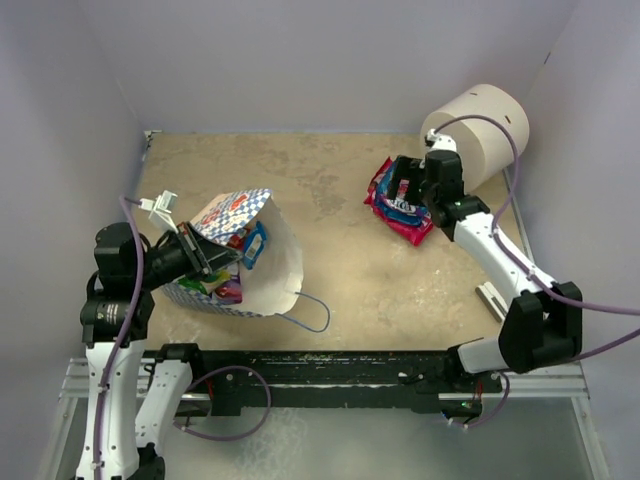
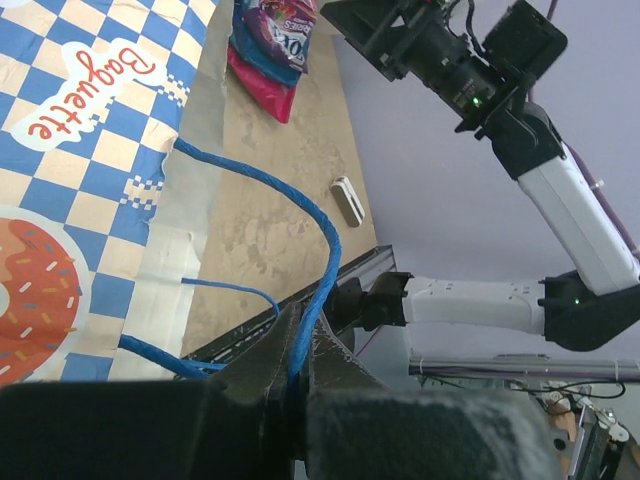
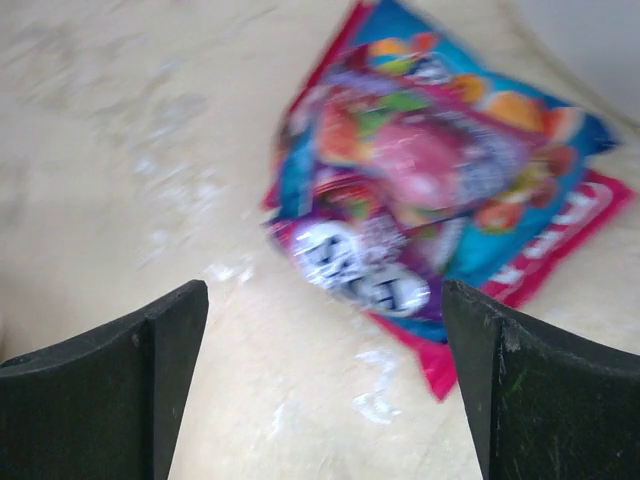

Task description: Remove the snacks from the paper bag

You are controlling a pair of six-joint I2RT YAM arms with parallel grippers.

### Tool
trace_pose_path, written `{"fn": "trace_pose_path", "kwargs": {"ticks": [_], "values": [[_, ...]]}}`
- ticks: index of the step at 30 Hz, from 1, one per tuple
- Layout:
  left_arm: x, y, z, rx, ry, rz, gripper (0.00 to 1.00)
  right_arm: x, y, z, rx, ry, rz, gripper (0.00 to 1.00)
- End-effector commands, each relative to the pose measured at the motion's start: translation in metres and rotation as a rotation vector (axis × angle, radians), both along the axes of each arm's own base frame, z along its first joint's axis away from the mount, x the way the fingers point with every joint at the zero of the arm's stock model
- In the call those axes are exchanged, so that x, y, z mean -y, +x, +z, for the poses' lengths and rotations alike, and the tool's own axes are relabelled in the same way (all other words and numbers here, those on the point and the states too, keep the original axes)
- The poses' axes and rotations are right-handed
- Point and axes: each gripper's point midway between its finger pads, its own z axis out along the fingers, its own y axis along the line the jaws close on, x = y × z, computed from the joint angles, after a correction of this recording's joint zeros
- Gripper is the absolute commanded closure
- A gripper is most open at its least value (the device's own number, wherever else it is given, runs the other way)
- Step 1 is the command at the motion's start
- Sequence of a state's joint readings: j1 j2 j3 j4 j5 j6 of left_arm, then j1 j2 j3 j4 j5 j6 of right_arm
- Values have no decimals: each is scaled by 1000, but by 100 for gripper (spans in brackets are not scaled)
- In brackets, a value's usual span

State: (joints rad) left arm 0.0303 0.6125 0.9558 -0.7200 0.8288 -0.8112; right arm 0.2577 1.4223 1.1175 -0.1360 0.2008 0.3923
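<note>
The blue-and-white checkered paper bag (image 1: 245,255) lies on its side at the left, mouth open to the right, with several bright snacks (image 1: 240,262) inside. My left gripper (image 1: 205,252) is shut on the bag's blue cord handle (image 2: 318,215) at the bag's upper edge. The bag's checkered side (image 2: 70,150) fills the left of the left wrist view. A small pile of snack packets (image 1: 392,205) lies on the table at the right. My right gripper (image 1: 408,180) is open and empty just above that pile (image 3: 430,180).
A big white cylinder (image 1: 478,130) stands at the back right behind the right arm. A small white block (image 1: 490,298) lies near the right edge. Walls close in the table on three sides. A loose blue cord handle (image 1: 312,310) trails from the bag's mouth.
</note>
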Motion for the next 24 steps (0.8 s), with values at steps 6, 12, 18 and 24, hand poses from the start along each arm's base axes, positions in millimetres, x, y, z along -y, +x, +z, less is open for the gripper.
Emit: {"fn": "trace_pose_path", "kwargs": {"ticks": [6,12,18,24], "values": [[-1,11,3,4,-15,23,100,-189,-121,14,30,291,794,0],[-6,30,24,61,2,66,100,-250,-179,19,1,524,953,3],[-23,73,50,117,85,168,100,-266,-177,0,-95,557,894,9],[-46,119,81,184,212,271,100,-278,-167,-14,-135,539,861,12]]}}
